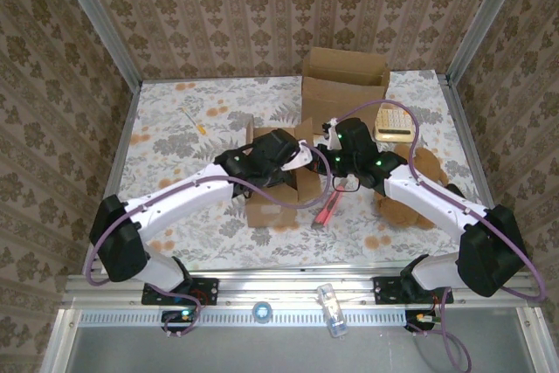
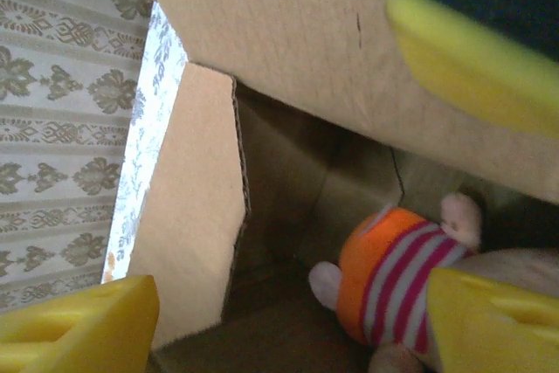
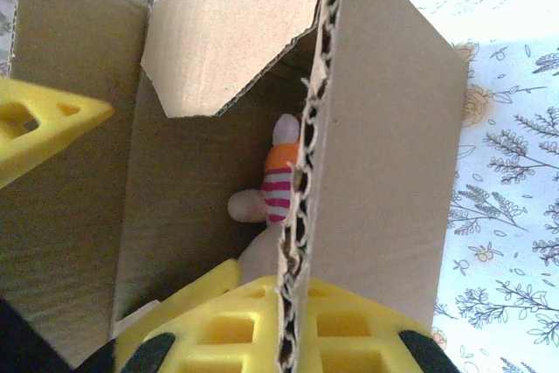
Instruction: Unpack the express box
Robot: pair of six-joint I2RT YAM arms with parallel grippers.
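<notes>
Toy in box, near left hand

Floral table — express box, second box

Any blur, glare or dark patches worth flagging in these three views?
Top external: evenly lit, table sharp. Left wrist: box interior dim, plush toy soft, yellow fingers blurred. Right wrist: table washed out top right, box flap edge crisp, interior shaded.
</notes>
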